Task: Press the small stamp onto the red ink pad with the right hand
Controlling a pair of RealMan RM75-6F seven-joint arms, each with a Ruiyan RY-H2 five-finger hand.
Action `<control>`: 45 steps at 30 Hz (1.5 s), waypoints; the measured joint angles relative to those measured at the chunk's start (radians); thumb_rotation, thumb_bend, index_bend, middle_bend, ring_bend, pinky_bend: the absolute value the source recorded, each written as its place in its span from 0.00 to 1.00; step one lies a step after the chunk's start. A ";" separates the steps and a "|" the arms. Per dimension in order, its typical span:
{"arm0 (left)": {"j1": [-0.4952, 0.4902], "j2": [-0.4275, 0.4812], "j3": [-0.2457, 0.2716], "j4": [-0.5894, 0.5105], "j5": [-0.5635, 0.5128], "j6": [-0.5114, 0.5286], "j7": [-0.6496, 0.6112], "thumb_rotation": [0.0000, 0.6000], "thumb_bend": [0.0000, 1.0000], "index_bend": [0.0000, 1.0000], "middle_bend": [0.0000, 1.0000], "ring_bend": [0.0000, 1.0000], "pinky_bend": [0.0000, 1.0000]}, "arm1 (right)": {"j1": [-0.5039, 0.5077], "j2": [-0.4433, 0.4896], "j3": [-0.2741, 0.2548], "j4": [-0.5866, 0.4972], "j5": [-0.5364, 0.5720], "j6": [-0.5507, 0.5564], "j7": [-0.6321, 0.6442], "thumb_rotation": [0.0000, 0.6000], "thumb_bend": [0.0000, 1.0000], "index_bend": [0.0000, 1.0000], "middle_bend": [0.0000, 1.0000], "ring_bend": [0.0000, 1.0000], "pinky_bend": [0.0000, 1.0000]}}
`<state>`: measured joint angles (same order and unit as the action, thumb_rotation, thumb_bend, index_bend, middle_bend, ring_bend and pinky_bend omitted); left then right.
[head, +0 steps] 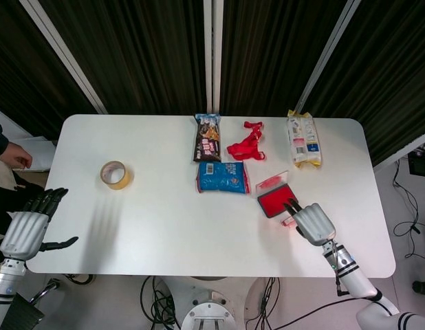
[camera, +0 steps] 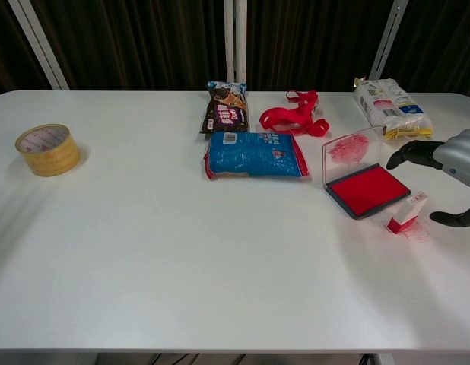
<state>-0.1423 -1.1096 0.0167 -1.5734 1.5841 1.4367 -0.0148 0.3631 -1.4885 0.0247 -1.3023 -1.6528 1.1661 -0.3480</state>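
The small white and red stamp lies on the table just right of the red ink pad, whose clear lid stands up at its far edge. In the head view the stamp peeks out beside my right hand, which hovers over it with fingers spread and holds nothing. The chest view shows that right hand entering from the right edge, its fingers reaching over the stamp without touching it. My left hand hangs open off the table's left front corner. The ink pad sits right of centre.
A yellow tape roll lies at the left. A blue packet, a dark snack bag, a red ribbon and a white and yellow packet lie along the far middle and right. A person's hand shows at the left edge.
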 measured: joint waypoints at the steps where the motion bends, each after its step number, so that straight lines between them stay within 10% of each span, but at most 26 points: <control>1: -0.001 -0.001 0.000 0.002 -0.001 -0.001 -0.002 0.71 0.06 0.06 0.10 0.08 0.16 | 0.002 -0.007 0.000 0.003 0.010 -0.007 -0.011 1.00 0.15 0.29 0.24 0.88 1.00; 45: -0.011 0.003 0.007 0.027 0.017 -0.006 -0.060 0.72 0.08 0.06 0.12 0.08 0.17 | 0.035 -0.140 -0.024 0.164 0.070 0.006 0.065 1.00 0.29 0.50 0.45 0.90 1.00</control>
<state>-0.1533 -1.1070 0.0240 -1.5469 1.6012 1.4305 -0.0747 0.3985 -1.6282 0.0007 -1.1386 -1.5829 1.1724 -0.2829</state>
